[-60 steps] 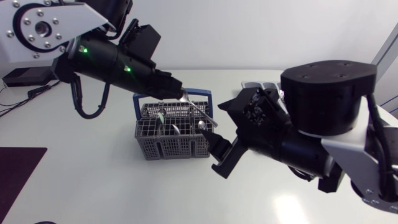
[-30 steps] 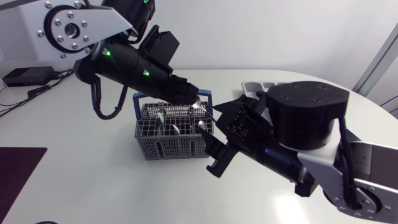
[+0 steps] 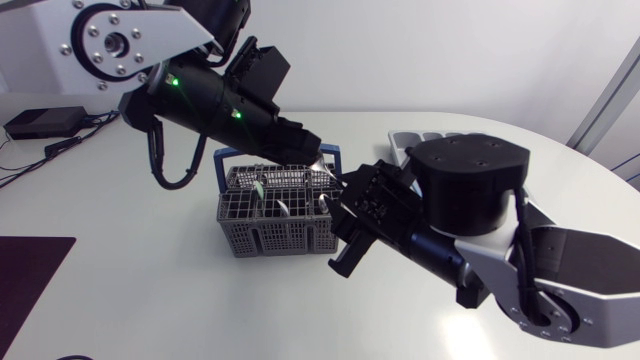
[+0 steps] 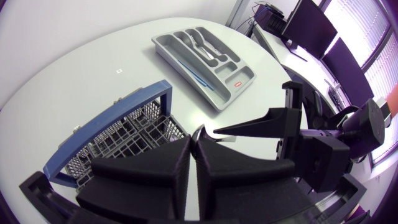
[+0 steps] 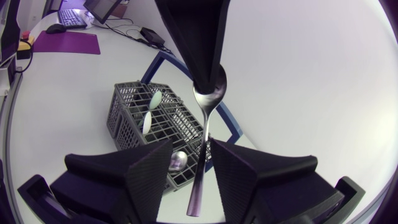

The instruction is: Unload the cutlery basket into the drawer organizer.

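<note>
Premises: a robotics laboratory or test room, not a domestic kitchen. Grounds: 2 robot arms, the left arm and the right arm, with bolted joints and exposed cabling, stand over a plain white table. Green indicator lights glow on the left arm. Kitchen goods are staged out of context: a grey cutlery basket and a grey drawer organizer sit directly on the tabletop. A black electronics box with loose cables and a dark mat share the table.
</note>
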